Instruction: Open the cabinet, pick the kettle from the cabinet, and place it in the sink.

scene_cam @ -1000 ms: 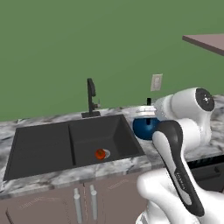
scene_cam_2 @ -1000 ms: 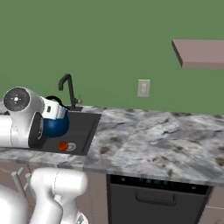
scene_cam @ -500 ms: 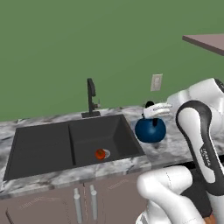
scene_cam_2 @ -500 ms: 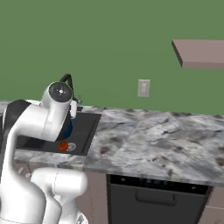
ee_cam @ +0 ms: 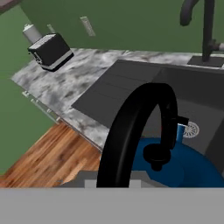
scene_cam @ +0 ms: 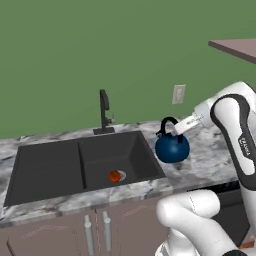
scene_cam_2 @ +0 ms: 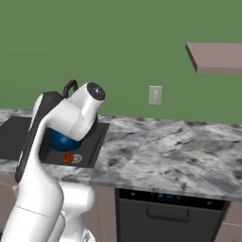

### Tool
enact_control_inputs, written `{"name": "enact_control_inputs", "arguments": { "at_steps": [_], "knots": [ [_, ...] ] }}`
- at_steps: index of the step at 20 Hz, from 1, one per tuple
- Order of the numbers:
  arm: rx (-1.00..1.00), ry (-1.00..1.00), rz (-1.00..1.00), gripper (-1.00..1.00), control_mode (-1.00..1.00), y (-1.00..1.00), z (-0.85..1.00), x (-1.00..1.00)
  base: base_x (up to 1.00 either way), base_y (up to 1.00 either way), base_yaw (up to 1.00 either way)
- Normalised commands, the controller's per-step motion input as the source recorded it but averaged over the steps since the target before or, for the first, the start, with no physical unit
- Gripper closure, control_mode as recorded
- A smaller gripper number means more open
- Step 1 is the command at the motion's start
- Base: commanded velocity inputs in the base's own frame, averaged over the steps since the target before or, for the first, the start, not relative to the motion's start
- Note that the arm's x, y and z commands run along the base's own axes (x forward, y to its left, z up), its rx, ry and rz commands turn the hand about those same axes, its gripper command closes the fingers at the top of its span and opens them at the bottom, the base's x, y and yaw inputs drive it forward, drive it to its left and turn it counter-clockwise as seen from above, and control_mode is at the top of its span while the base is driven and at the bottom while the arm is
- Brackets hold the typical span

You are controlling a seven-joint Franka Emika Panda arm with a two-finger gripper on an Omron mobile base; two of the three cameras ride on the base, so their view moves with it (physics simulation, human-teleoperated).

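Kettle (scene_cam: pixel 172 147) hangs by its black arched handle (ee_cam: pixel 138 127) from the gripper (scene_cam: pixel 179 128), whose fingers are pinched tight on that handle, just over the right rim of the sink (scene_cam: pixel 45 167). The step in hand looks like the placement. It would go best if the arm carries the kettle inward over the right basin, clear of the small orange-red object (scene_cam: pixel 114 176) and the faucet (scene_cam: pixel 104 110), and lowers it level before releasing.

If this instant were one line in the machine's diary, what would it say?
stage: carrying kettle to sink | gripper: shut on kettle handle | kettle: in the air by sink's right rim | orange-red object: in right basin
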Motion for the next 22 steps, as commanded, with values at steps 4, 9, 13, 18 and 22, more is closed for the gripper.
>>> {"name": "enact_control_inputs", "arguments": {
  "at_steps": [4,9,13,18,22],
  "knots": [
    [0.0,-0.11,0.26,1.0,-1.0,0.0,-0.19,0.23,0.0,0.0,0.0],
    [0.03,-0.05,0.27,1.0,-1.0,0.03,-0.2,0.25,0.0,0.0,0.0],
    [0.04,0.0,0.21,1.0,-1.0,0.08,-0.19,0.31,0.0,0.0,0.0],
    [0.07,0.0,0.18,1.0,-1.0,0.12,-0.17,0.37,0.0,0.0,0.0],
    [0.02,0.0,0.16,1.0,-1.0,0.18,-0.2,0.37,0.0,0.0,0.0]
  ]
}}
